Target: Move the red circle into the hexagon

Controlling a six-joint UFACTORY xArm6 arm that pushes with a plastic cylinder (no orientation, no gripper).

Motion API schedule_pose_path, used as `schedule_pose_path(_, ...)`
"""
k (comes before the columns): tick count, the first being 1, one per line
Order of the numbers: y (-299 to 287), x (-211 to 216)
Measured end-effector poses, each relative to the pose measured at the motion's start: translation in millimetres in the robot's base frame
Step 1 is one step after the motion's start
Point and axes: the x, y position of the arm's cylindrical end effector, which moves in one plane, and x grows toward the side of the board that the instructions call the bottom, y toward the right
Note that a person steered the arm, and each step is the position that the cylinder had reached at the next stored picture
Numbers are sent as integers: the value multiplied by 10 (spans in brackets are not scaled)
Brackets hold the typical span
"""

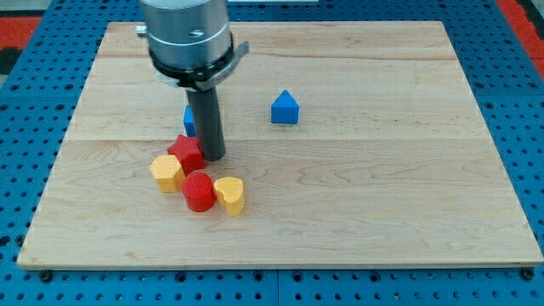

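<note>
The red circle (pixel 198 190) lies on the wooden board (pixel 357 187), left of centre near the view's bottom. The yellow hexagon (pixel 167 172) sits just up and left of it, a small gap apart. A yellow heart (pixel 229 195) touches the red circle's right side. A red star-shaped block (pixel 186 153) lies above the circle, next to the hexagon. My tip (pixel 212 156) rests on the board against the red star's right side, above the red circle.
A blue block (pixel 189 121) is half hidden behind the rod. A blue house-shaped block (pixel 285 108) stands to the right of the rod. Blue perforated table surrounds the board.
</note>
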Motion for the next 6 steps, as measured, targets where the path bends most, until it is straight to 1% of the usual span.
schedule_pose_path(2, 416, 78)
schedule_pose_path(3, 370, 444)
schedule_pose_path(4, 125, 776)
schedule_pose_path(5, -237, 774)
schedule_pose_path(6, -246, 774)
